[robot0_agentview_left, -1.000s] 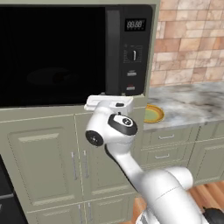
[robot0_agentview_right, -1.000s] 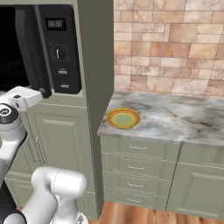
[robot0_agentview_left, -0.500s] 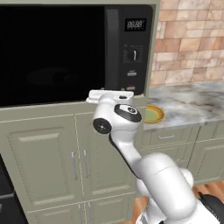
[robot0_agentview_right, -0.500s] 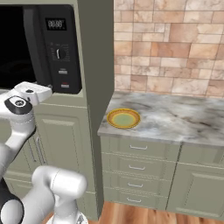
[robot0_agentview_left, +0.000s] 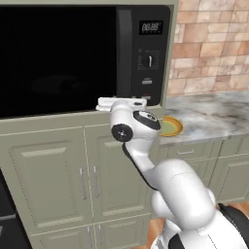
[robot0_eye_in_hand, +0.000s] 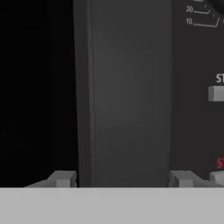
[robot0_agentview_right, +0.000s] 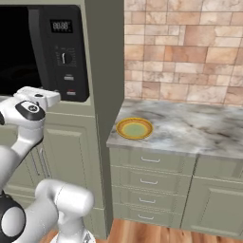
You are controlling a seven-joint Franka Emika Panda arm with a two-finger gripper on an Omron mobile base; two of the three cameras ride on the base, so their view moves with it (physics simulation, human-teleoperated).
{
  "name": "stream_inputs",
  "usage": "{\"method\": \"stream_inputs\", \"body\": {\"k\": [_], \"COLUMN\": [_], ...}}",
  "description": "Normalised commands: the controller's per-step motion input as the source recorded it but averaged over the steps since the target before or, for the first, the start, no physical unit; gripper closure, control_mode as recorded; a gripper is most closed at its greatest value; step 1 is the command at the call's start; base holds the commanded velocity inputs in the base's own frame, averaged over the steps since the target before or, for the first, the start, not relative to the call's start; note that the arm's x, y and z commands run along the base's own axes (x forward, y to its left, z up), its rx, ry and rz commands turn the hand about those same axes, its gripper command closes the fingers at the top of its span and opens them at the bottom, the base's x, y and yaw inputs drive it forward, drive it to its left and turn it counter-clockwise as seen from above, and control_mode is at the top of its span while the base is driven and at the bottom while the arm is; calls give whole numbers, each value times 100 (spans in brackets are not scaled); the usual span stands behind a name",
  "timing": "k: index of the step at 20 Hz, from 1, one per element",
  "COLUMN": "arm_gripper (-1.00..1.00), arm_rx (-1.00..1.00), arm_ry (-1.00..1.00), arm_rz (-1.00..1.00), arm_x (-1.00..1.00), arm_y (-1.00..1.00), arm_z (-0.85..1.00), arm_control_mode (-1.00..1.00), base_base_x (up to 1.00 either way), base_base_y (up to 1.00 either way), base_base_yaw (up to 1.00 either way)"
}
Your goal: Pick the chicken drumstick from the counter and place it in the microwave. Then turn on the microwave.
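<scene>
1. Compared with a second back, the white arm's wrist has been swung up and in toward the large built-in black microwave [robot0_agentview_left: 85,56]; the white hand is now pressed in close at the lower edge of its dark glass door, where before it was held lower and further out. The base hasn't been driven, so the rest of the scene is framed the same.
2. In the hand view, the two-finger gripper [robot0_eye_in_hand: 122,178] is seen with its small grey fingertips [robot0_eye_in_hand: 62,178] spread wide, one on each side of a vertical dark grey strip of the microwave front. Nothing is held between them; only that strip is seen in the gap, and whether it's touched can't be told.
3. Off to the right of the hand view, dial markings, a small grey button and bits of white and red lettering on the side control panel [robot0_eye_in_hand: 205,87] are caught, too cropped to be read.
4. The whole panel with digital display, dial and buttons is given by the base views.
5. The right base view gets the grey-white marbled stone counter [robot0_agentview_right: 190,128] over grey-green drawers, with a round yellow-green plate [robot0_agentview_right: 135,128] near its left edge, plus a brick backsplash [robot0_agentview_right: 185,47].
6. The chicken drumstick can't be made out anywhere, not on the counter and not through the dark door glass, so its place can't be told.
</scene>
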Motion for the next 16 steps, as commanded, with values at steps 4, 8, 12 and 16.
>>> {"method": "stream_inputs", "body": {"k": [4, 8, 12, 16], "arm_gripper": [-100, -100, -100, -100], "arm_rx": [8, 7, 2, 1], "arm_ry": [6, 6, 1, 1], "arm_rz": [8, 9, 9, 4], "arm_x": [42, 37, 9, 0], "arm_y": [-19, -17, -8, -4], "arm_z": [3, 2, 2, 5], "arm_control_mode": [-100, -100, -100, -100], "base_base_x": [0, 0, 0, 0], "base_base_y": [0, 0, 0, 0], "base_base_yaw": [0, 0, 0, 0]}}
